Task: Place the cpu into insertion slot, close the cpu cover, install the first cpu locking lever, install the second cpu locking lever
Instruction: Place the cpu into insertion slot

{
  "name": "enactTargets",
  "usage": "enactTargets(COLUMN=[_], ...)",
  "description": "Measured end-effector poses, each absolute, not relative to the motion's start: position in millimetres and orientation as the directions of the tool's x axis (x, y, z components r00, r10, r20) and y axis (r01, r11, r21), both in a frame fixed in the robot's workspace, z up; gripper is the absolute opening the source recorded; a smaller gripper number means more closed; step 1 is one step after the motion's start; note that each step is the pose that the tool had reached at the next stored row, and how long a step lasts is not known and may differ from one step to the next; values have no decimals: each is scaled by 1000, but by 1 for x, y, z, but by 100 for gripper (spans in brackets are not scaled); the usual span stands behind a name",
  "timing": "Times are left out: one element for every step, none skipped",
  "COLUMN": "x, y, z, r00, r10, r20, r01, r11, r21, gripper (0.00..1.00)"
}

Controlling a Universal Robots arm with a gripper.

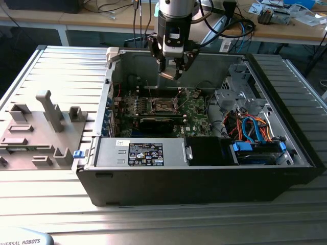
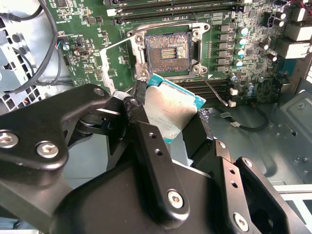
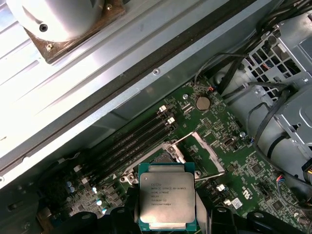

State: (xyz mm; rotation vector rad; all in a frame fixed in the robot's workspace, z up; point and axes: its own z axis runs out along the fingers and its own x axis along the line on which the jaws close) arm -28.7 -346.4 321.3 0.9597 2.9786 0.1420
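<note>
One part in the grip: small flat square cpu (image 2: 171, 111) with a dull silver-grey metal top and teal-green edge. Clamped at two opposite edges between the black metal fingers (image 2: 146, 141) of the gripper (image 1: 172, 71), no gap visible at either side. Held in the air over the open black desktop computer case (image 1: 204, 178), well above the green circuit board (image 1: 196, 115) in the exterior view.

Not seated. Small square dark insertion slot (image 2: 168, 51) with silvery metal rim bare, contact field exposed, just past the cpu's edge in both wrist views. Thin silvery metal cpu cover (image 2: 106, 68), a frame with a square middle opening, swung off the slot and sitting beside it, one edge at the rim, green board visible through the opening. Thin silvery wire lever (image 2: 165, 23) along another side of the slot, apart from the cover.

Also in the case: long black memory slots (image 3: 131, 141) next to the socket, round silver coin cell (image 3: 202, 103), silver power supply box (image 1: 145, 152) at the near wall, blue and orange cables (image 1: 250, 125) toward the exterior view's right.

Grey moulded fixture tray (image 1: 36, 132) on the ribbed aluminium table (image 1: 153, 214), at the exterior view's left of the case.
</note>
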Motion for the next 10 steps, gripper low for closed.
enactTargets(x=[-29, -29, -29, -29, -29, -29, -29, -29, -29, -29], y=[-346, -346, -346, -346, -346, -346, -346, -346, -346, -346], z=[321, 321, 321, 321, 321, 321, 321, 321, 321, 321], r00=[-812, -811, -811, -810, -809, -809, -808, -807, -807, -806], r10=[584, 585, 585, 586, 587, 588, 589, 590, 590, 591], r20=[19, 19, 19, 19, 19, 19, 19, 19, 19, 19], r01=[583, 584, 584, 585, 586, 587, 588, 589, 590, 591], r11=[808, 807, 807, 806, 805, 804, 804, 803, 803, 802], r21=[89, 89, 89, 89, 89, 89, 89, 89, 89, 89], gripper=[54, 54, 54, 54, 54, 54, 54, 54, 54, 54])
